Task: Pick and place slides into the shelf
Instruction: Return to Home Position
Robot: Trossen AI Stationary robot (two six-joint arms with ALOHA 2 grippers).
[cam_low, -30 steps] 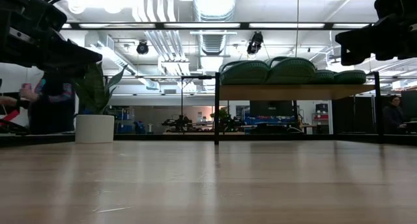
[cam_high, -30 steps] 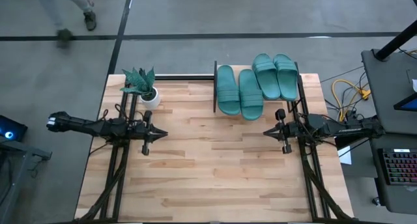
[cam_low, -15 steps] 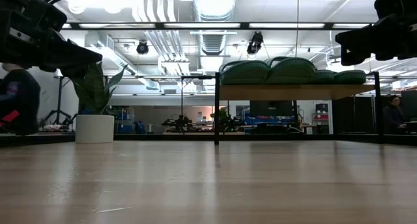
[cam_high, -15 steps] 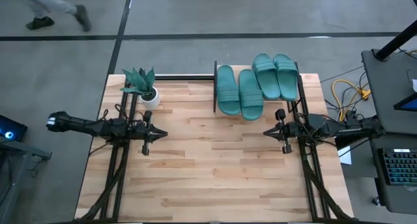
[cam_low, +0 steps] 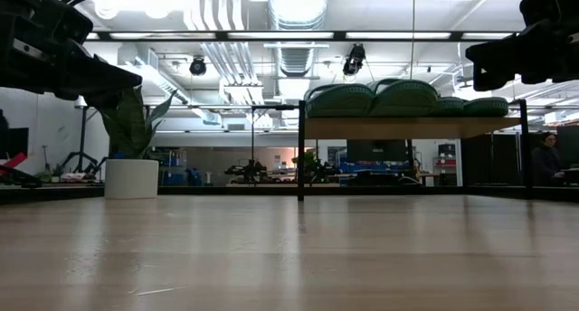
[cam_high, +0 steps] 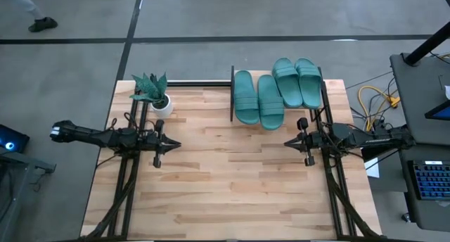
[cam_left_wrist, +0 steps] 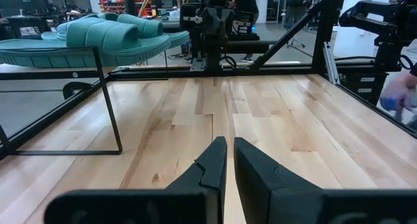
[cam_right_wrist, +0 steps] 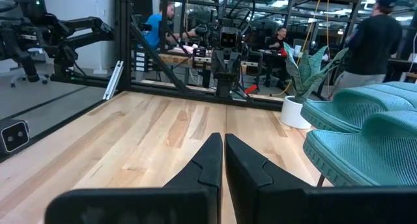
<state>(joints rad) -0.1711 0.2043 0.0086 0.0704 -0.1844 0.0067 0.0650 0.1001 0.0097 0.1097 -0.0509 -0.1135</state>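
Moved since half a second ago: only a passer-by's foot (cam_high: 43,22), now farther left on the floor; arms as before. Left fingers (cam_left_wrist: 212,165) pressed shut on nothing; right fingers (cam_right_wrist: 210,159) likewise. Left gripper (cam_high: 169,145) raised over the table (cam_high: 225,186), left side; right gripper (cam_high: 288,141) opposite, just beside the shelf (cam_low: 407,127). All four slides (cam_high: 270,101) lying atop it in two touching pairs. Plant (cam_high: 151,91) well left of the shelf.

grey floor (cam_high: 211,17), bright ceiling ducts (cam_low: 294,42)
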